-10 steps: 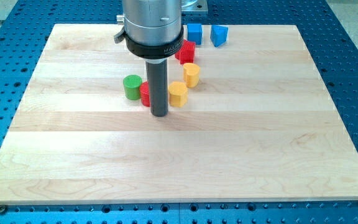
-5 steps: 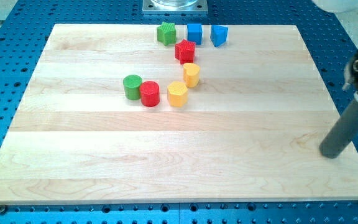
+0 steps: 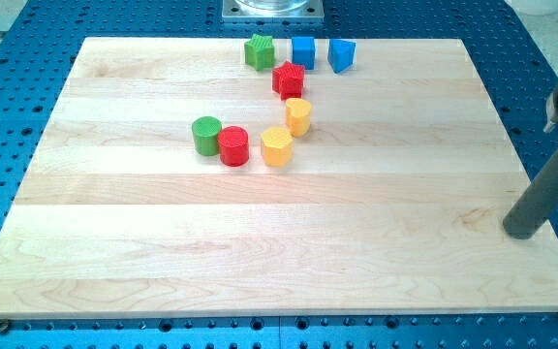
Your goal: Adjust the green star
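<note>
Green star [image 3: 259, 50] at board [image 3: 114, 242] top edge, just left of blue cube [image 3: 303, 50]. My tip [image 3: 521, 234] far off toward the view's lower right of the star, well apart, touching no block. No pincer fitted: bare rod only.

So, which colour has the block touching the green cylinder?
Red: a red cylinder, seen in the camera view beside the green cylinder.

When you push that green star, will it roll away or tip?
Probably neither. The green star sits low and flat on the board, so it should slide. Its points may make it turn. My tip is far off, at the view's right.
</note>
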Robot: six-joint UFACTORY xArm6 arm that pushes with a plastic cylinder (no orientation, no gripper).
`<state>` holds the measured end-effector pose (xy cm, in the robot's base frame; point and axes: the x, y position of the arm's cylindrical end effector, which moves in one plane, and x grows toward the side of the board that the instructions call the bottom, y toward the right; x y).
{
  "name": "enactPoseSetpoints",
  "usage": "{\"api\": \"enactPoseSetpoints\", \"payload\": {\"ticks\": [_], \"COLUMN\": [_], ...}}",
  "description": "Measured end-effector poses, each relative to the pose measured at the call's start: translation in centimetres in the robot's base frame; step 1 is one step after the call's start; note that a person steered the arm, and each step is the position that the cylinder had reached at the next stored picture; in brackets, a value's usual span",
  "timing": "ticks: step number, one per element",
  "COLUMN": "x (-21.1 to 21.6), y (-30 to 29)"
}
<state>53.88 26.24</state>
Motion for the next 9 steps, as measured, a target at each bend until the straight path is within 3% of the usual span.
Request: {"api": "enactPoseSetpoints", "payload": {"ticks": [1, 3, 4, 5, 9], "x": [-5.9, -23.5, -32.4, -34.7, -34.7], "y": [-4.1, -0.6, -1.6, -3.3, -15.4]}}
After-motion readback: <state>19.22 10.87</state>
